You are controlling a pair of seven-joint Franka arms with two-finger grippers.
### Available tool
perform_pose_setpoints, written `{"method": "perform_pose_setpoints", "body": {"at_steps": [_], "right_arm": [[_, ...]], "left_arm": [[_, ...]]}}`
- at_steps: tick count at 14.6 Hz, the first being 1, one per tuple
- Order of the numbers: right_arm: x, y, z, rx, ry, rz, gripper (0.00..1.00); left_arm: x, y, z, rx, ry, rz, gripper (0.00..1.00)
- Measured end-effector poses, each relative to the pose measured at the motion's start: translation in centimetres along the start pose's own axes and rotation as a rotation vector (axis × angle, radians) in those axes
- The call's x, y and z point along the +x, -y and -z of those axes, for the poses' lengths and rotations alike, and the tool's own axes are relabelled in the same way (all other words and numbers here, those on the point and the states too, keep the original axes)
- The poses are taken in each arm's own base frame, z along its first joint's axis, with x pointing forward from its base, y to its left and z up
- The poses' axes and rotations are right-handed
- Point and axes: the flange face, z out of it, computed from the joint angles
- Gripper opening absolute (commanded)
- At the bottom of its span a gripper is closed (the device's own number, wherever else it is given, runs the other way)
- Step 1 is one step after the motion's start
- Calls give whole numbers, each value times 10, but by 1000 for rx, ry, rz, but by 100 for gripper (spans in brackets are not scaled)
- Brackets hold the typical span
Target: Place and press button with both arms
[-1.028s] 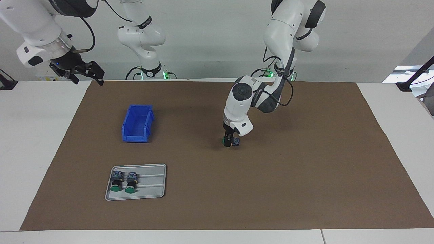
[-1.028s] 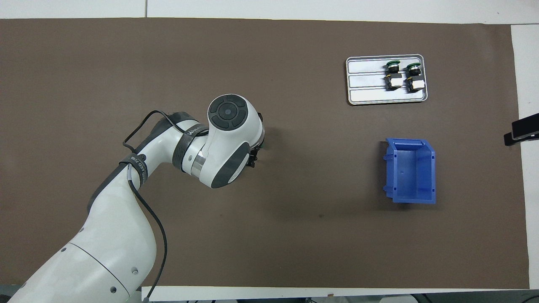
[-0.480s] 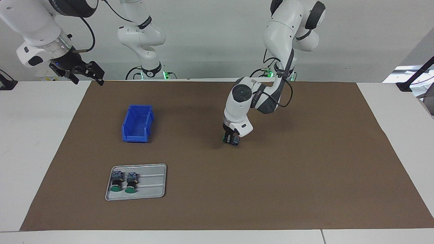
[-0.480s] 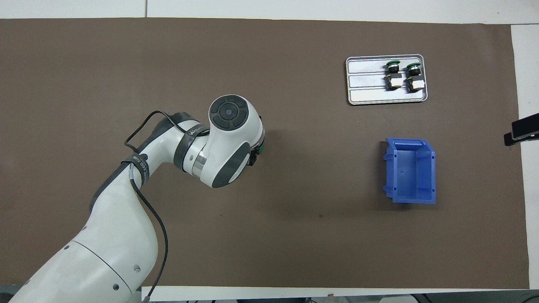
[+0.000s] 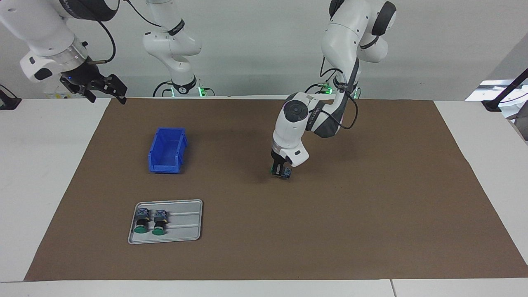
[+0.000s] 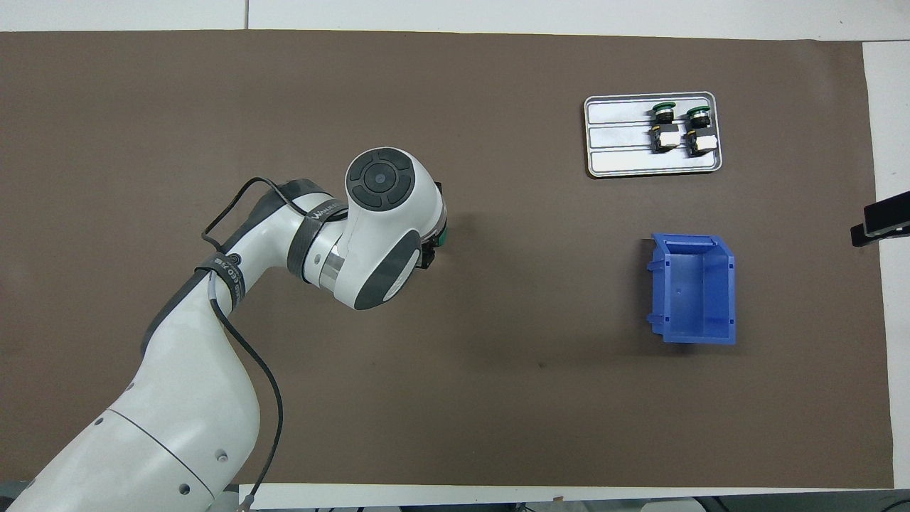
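Observation:
A button [image 5: 282, 172] with a green cap and a blue-grey block hangs sideways just above the brown mat [image 5: 371, 198], near the table's middle. My left gripper [image 5: 281, 170] points straight down and is shut on it. From overhead the left wrist hides most of it, and only a green edge of the button [image 6: 442, 241] shows. My right gripper [image 5: 101, 87] waits open, raised over the table edge at the right arm's end, holding nothing.
A grey tray [image 5: 185, 225] holds two more buttons [image 5: 141, 222] [image 5: 159, 222] side by side, toward the right arm's end. A blue bin [image 5: 167, 150] stands open, nearer to the robots than the tray.
My left gripper has closed on the button. The right arm has not moved.

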Motion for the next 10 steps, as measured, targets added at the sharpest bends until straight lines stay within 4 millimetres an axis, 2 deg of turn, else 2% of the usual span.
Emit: {"method": "perform_pose_setpoints", "body": {"at_steps": [3, 5, 10], "right_arm": [[0, 0, 0, 0, 0, 0, 100], [0, 0, 0, 0, 0, 0, 100], [0, 0, 0, 0, 0, 0, 100]], "left_arm": [[26, -3, 42, -22, 10, 48, 10], [47, 0, 61, -31, 29, 90, 10], [83, 3, 70, 9, 192, 126, 9]]}}
